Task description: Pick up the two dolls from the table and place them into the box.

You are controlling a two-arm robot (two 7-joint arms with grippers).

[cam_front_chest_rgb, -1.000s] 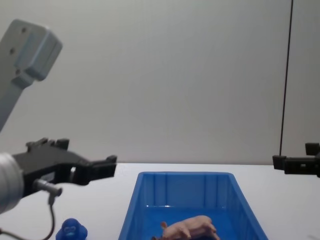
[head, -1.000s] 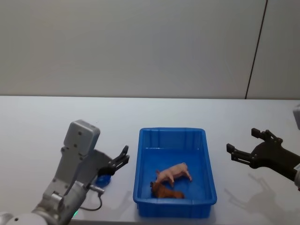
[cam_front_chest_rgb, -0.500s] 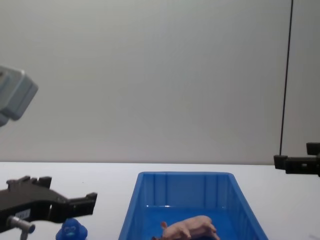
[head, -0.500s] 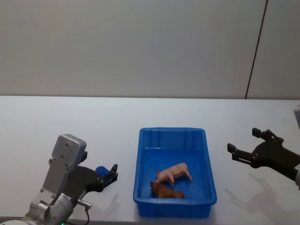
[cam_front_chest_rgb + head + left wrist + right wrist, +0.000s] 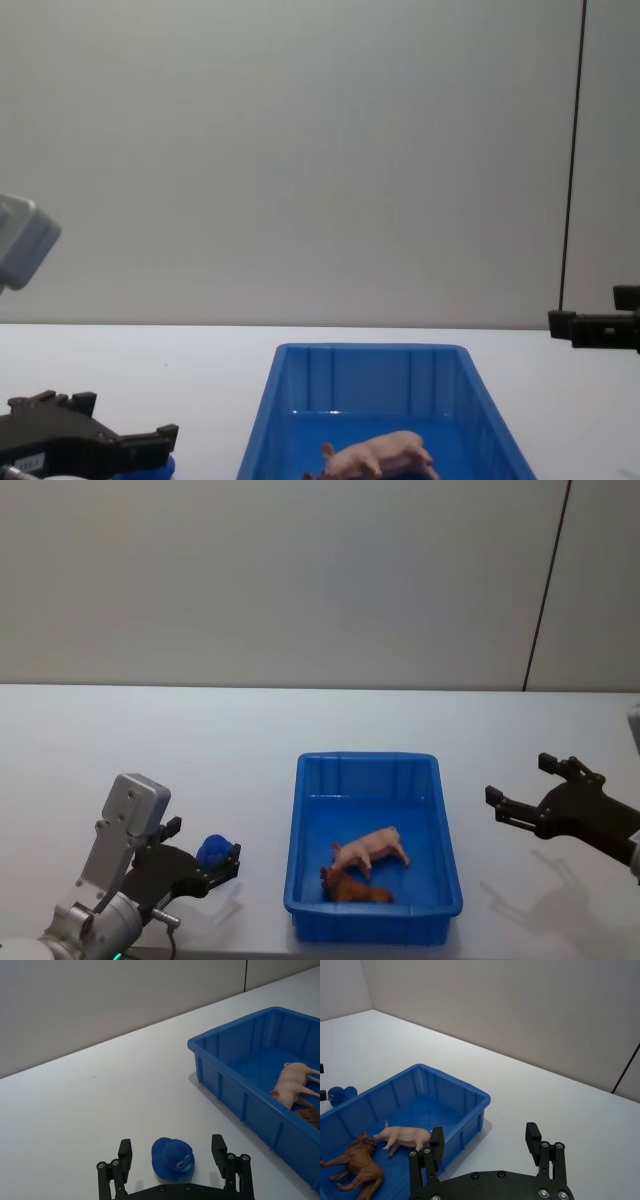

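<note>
The left gripper (image 5: 172, 1162) sits low on the table (image 5: 150, 750), fingers spread wide around the blue doll (image 5: 173, 1158) — not clenched on it. The right gripper (image 5: 530, 795) hangs released beside the box (image 5: 445, 840), where the pink pig (image 5: 371, 848) lies.

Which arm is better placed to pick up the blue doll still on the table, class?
Left. The left gripper is open with its fingers on either side of the blue doll on the table. The right gripper hovers beyond the box, far from it.

Pink pig doll (image 5: 371, 849) lying in blue box (image 5: 448, 865), blue doll (image 5: 213, 851) on white table (image 5: 300, 720)
</note>
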